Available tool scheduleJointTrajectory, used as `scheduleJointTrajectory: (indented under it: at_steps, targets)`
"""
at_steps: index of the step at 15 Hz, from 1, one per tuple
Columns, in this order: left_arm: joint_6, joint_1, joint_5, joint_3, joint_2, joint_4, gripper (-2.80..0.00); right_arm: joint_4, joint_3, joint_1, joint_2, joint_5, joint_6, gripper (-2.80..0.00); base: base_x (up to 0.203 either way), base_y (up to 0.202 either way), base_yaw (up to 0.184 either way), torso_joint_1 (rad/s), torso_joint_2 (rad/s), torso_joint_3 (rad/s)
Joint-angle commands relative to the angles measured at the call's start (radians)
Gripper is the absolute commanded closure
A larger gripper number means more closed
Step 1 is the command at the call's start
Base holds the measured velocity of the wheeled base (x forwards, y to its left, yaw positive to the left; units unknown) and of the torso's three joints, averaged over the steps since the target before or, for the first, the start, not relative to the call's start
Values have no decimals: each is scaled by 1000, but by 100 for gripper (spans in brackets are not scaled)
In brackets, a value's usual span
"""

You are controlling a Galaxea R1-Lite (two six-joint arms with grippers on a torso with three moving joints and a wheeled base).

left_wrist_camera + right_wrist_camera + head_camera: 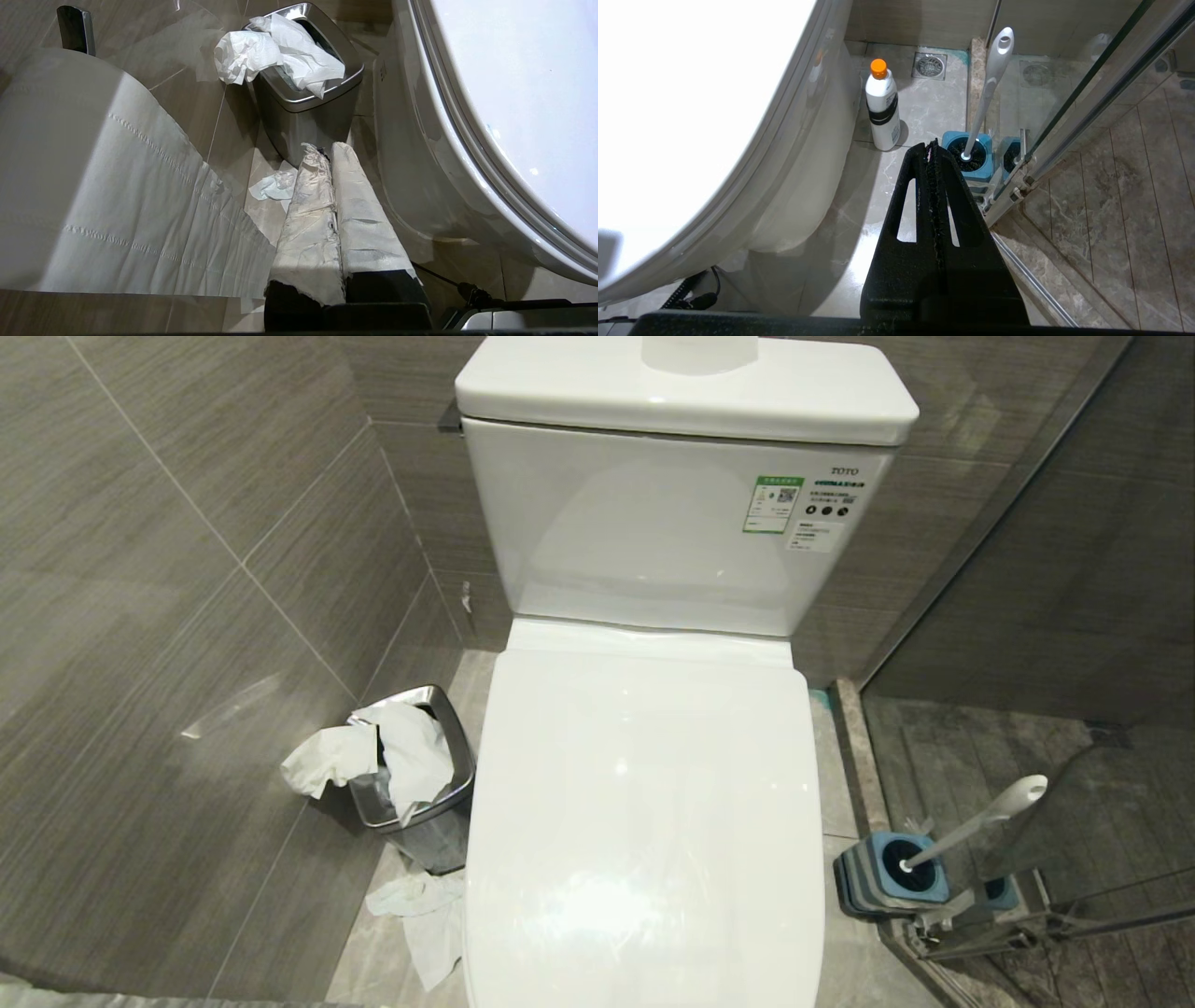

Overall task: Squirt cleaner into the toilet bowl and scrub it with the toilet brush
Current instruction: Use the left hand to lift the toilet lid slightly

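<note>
The toilet lid (644,821) is sitting shut, so nothing is starting yet. The toilet brush (980,826) is waiting in its holder (892,877) at four o'clock from the lid. The left gripper (329,154) and right gripper (931,149) are both pinching closed, holding nothing.

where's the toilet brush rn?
Head view, robot's right: toilet brush stands in its blue holder on the floor, between the toilet and the glass partition.
</note>
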Motion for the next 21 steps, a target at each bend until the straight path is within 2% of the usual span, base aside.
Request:
scheduleJointTrajectory:
  at_steps: [1, 4, 5, 7, 11, 15, 18, 21]
  targets:
    - [-3, 0, 0, 0, 2, 0, 0, -1, 0, 0, 1, -1, 2, 0, 0, 0, 0, 0, 0, 0]
    - [14, 0, -5, 0, 2, 0, 0, 1, 0, 0, 1, -1, -1, 0, 0, 0, 0, 0, 0, 0]
    - [44, 0, -11, 0, 2, 0, 0, 3, 0, 0, 1, 2, -13, 0, 0, 0, 0, 0, 0, 0]
    - [117, 0, -24, 0, 2, 0, 0, 7, 0, 0, 1, 17, -90, 0, 0, 0, 0, 0, 0, 0]
    - [125, 0, -40, 0, 2, 1, 0, 5, 0, 0, 1, 42, -118, 0, 0, 0, 0, 0, 0, 0]
    - [85, 0, -34, 0, 2, 2, 0, 7, 0, 0, 1, 36, -105, 0, 0, 0, 0, 0, 0, 0]
    - [7, 0, -7, 0, 2, 0, 0, 6, 0, 0, 1, 35, -95, 0, 0, 0, 0, 0, 0, 0]
    - [-14, 0, 6, 0, 2, 0, 0, 5, 0, 0, 1, 30, -79, 0, 0, 0, 0, 0, 0, 0]
